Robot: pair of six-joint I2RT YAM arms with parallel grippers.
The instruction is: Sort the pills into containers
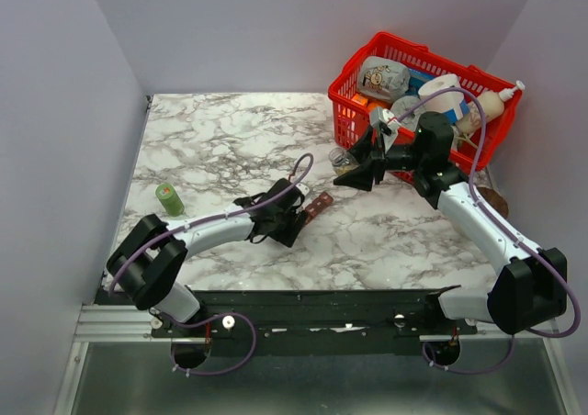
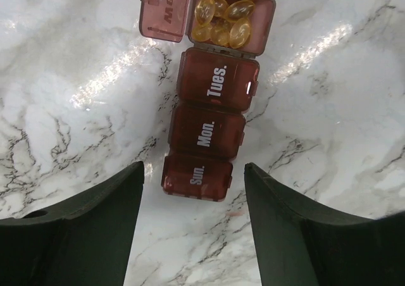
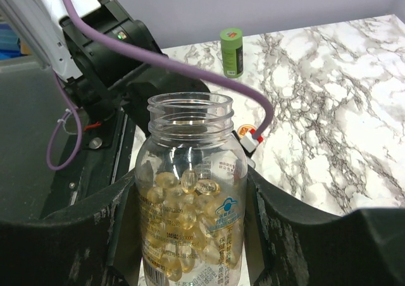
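Observation:
The containers [image 2: 209, 131], a dark red-brown strip, lie on the marble; the Sun., Mon. and Tues. lids are shut. The compartment beyond has its lid [image 2: 166, 11] flipped open and holds several amber pills [image 2: 221, 20]. My left gripper [image 2: 194, 172] is open, its fingertips either side of the Sun. end without touching. From above, the left gripper [image 1: 296, 215] sits at the strip [image 1: 319, 205]. My right gripper [image 3: 190, 235] is shut on an uncapped clear bottle [image 3: 190, 172] partly filled with pills [image 3: 190, 200], held upright above the table [image 1: 344, 162].
A green canister [image 1: 169, 198] stands on the left of the marble, also in the right wrist view as the green canister [image 3: 231, 52]. A red wire basket [image 1: 363, 71] full of items sits at the back right. Grey walls enclose the table.

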